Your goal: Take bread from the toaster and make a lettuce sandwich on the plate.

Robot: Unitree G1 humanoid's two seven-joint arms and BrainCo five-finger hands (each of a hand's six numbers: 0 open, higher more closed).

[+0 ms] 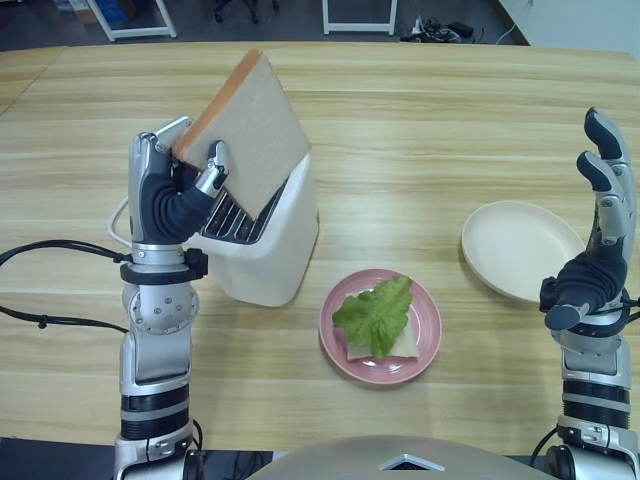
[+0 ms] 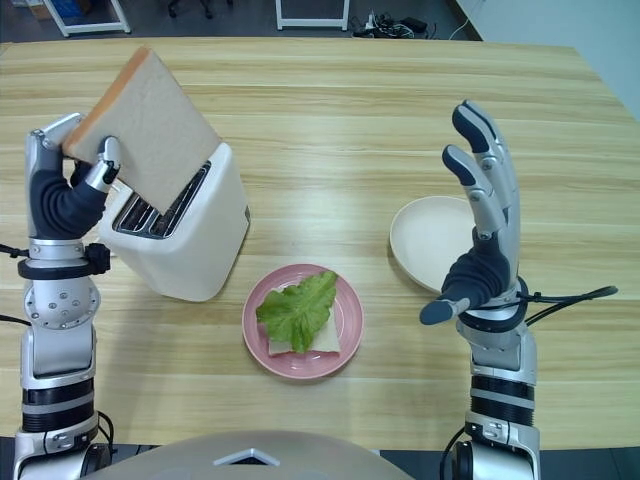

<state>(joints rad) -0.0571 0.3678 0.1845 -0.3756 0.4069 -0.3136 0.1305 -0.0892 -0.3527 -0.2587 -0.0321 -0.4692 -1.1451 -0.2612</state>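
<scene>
Left hand: raised at the left side of the toaster, fingers clamped on a bread slice. The slice is tilted, its crust edge towards the hand. Its lower corner sits at the toaster's slot; whether it is clear of the slot, cannot tell.

Right hand: held upright at the right, fingers spread and straight, nothing in it. It stands just beside a cream dish, not touching it.

Pink plate: near the table's front edge, between toaster and cream dish. On it lies a second bread slice, flat, with a lettuce leaf laid over most of it; only the slice's lower right corner and bottom edge show.

In the way: the toaster body stands between the left hand and the pink plate, its near corner just beside the plate's rim but apart.

Other things: a pale cord loops out behind the toaster at the left. Black cables trail across the table from the left arm; another black cable runs off from the right wrist.

Surface: light wooden table, long planks, grain running left to right.

Room: dark floor beyond the far edge, white furniture legs, a tangle of wires on the floor.
</scene>
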